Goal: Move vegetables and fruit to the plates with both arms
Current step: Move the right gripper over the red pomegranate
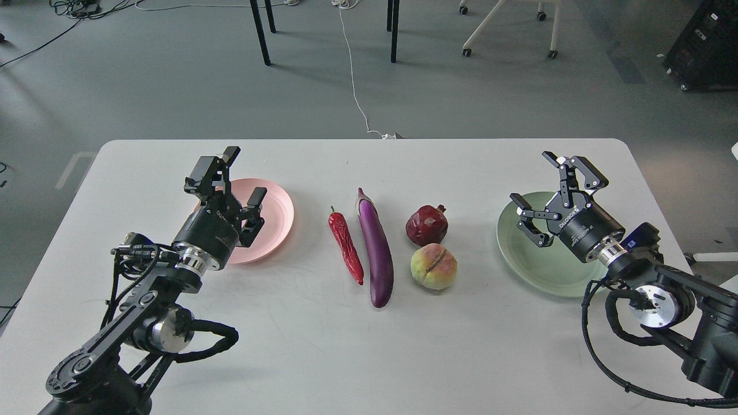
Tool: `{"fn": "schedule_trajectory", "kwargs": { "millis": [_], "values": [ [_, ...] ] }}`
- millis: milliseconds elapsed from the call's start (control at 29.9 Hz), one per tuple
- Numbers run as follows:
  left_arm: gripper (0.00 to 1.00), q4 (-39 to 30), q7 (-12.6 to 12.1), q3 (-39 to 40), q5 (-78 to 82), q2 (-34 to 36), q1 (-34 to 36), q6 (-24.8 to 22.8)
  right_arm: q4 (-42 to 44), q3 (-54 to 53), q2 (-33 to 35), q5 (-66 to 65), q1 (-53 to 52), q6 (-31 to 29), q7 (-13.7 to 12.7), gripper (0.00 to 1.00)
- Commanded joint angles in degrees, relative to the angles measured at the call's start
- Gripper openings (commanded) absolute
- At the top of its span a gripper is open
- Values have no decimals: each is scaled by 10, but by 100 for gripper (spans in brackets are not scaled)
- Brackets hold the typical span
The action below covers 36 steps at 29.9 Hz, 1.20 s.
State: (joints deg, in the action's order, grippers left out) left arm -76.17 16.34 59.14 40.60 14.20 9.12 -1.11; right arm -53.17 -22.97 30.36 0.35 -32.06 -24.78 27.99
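A wrinkled red chili pepper [346,245] and a longer purple eggplant [376,248] lie side by side at the table's middle. Just right of them sit a dark red pomegranate [426,225] and, nearer me, a yellow-green peach [433,266]. The pale pink plate [277,214] lies left of the vegetables, the pale green plate [530,256] right of the fruit; both hold nothing. My left gripper [245,176] hangs open over the pink plate. My right gripper [533,181] hangs open over the green plate's far edge. Neither holds anything.
The white table [369,346] has a rounded far right corner and its far edge runs just behind the plates. Beyond it, on the grey floor, stand black table legs, a white wheeled chair base and a white cable.
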Motion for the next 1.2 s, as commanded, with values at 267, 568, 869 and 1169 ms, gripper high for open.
{"fn": "schedule_trajectory", "kwargs": {
  "millis": [267, 568, 869, 1169],
  "values": [
    [98, 1, 0, 3, -18, 21, -2, -52, -13, 78, 40, -176, -119, -1, 0, 96],
    [98, 2, 3, 0, -18, 49, 10, -79, -7, 401, 19, -443, -444, 1, 0, 97],
    [98, -3, 6, 2, -18, 55, 9, -77, 50, 612, -167, -637, -571, 61, 0, 98],
    [98, -5, 6, 4, -19, 64, 8, -77, 106, 690, -269, -650, -563, 85, 0, 98]
  ]
}}
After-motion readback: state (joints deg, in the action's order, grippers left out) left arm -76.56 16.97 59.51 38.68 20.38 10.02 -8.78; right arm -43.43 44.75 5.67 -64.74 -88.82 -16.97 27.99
